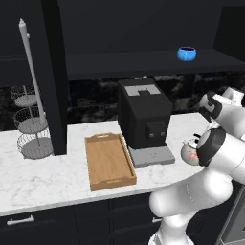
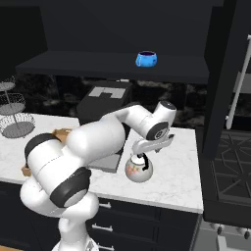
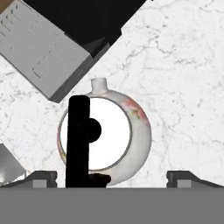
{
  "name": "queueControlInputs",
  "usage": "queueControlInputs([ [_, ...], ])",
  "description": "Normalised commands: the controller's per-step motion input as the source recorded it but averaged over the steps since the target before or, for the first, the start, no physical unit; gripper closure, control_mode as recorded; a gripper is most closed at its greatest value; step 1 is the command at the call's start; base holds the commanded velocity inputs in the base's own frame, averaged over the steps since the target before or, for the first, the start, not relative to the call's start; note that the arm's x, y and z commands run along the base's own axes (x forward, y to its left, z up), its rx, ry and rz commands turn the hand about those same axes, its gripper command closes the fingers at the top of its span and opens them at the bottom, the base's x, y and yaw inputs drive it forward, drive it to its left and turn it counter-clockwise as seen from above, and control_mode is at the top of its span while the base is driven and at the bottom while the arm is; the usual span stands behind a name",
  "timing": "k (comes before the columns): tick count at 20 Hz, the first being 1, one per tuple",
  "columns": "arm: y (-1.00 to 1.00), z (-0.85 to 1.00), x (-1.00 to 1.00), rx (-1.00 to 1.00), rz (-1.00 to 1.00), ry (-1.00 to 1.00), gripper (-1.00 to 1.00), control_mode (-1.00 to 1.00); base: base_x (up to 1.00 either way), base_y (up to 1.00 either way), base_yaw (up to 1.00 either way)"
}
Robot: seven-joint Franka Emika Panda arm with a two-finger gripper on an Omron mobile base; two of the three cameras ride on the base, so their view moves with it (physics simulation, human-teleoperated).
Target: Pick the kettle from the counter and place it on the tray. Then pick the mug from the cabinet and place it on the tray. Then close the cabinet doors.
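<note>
My gripper [image 3: 111, 177] hangs straight above the kettle [image 3: 105, 138], fingers spread wide, holding nothing. The kettle sits on the counter [image 3: 183, 87] with its spout at twelve o'clock and its black handle [image 3: 78, 140] left of centre, so I judge I need to shift toward nine o'clock before descending.

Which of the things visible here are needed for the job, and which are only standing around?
Needed: kettle, under the open gripper; wooden tray, empty; blue mug on the cabinet shelf; counter; open cabinet door.

Only standing around: black coffee machine; tiered wire basket stand; stove.
</note>
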Motion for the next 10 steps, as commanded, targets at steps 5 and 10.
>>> queueControlInputs([
  [5,0.03,-0.47,0.01,0.00,0.05,0.00,-1.00,-1.00,0.00,0.00,0.00],
  [10,0.21,-0.61,-0.03,0.00,0.03,0.00,-1.00,-1.00,0.00,0.00,0.00],
])
